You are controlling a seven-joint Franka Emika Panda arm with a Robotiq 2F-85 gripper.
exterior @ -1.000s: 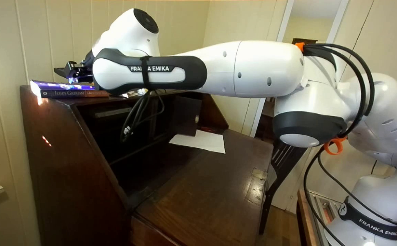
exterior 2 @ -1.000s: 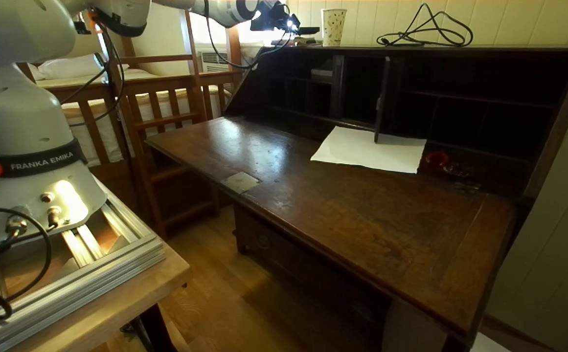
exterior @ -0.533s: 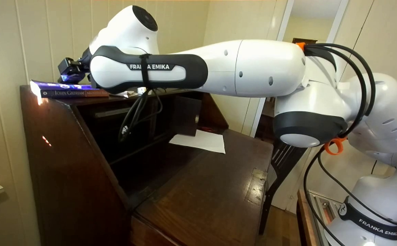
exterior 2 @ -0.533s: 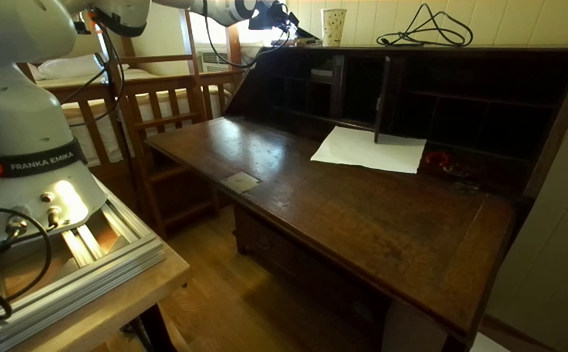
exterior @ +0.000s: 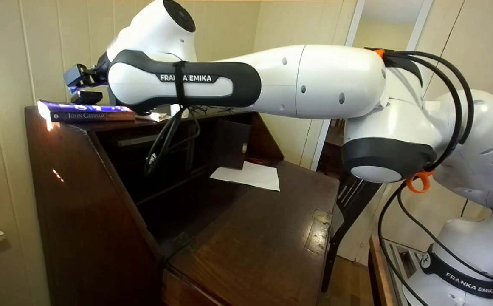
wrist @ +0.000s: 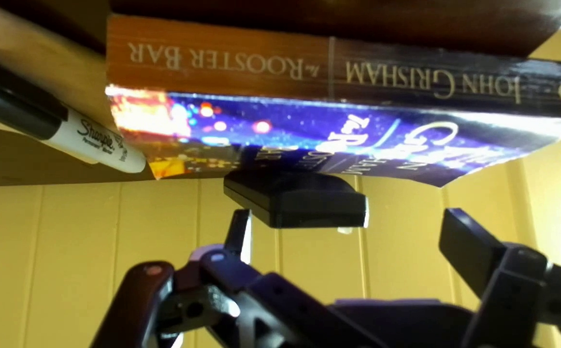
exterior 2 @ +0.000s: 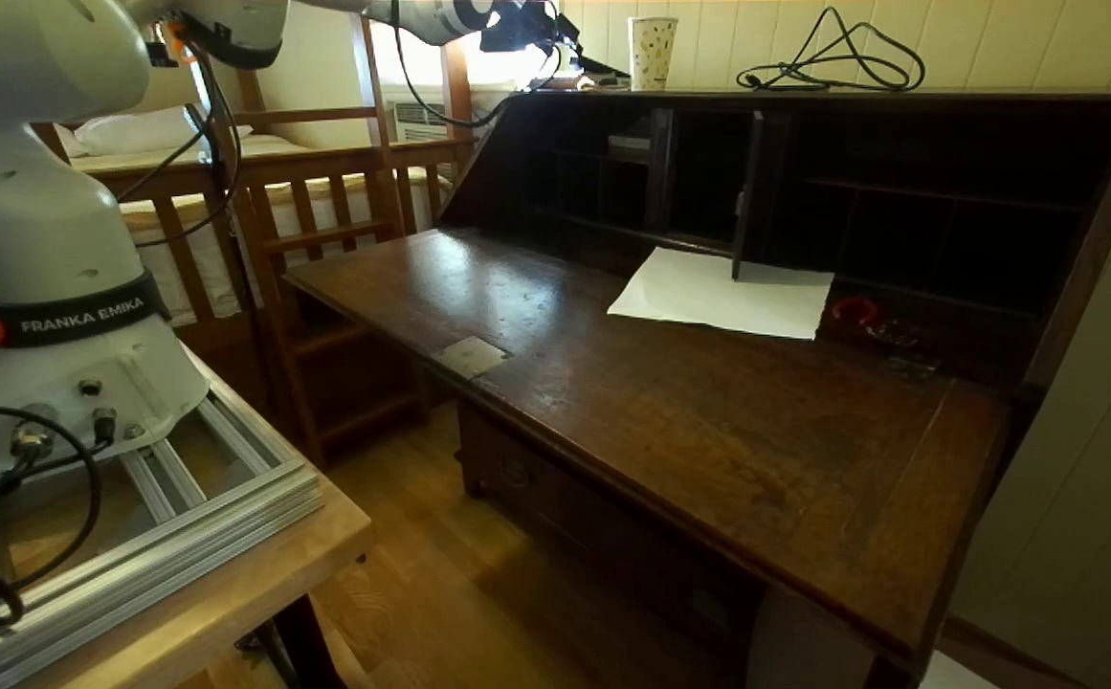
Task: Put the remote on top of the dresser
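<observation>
The black remote (wrist: 299, 200) apparently sat tilted on the John Grisham paperback (wrist: 348, 75) (its contact was hidden) atop the slant-front secretary desk (exterior: 233, 229); a Sharpie marker (wrist: 99, 140) lay beside the paperback. The gripper (wrist: 350, 232) stood near the remote, its fingers (wrist: 471, 249) spread wide, holding nothing. The placing looked largely done, if a paperback counted as the desk's top; withdrawing the arm (exterior: 335, 83) probably remained.

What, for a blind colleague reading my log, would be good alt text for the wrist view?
A black remote appears to rest on a John Grisham book, The Rooster Bar, in an upside-down picture. The open gripper shows at the bottom; a Sharpie marker is at picture left.
</observation>
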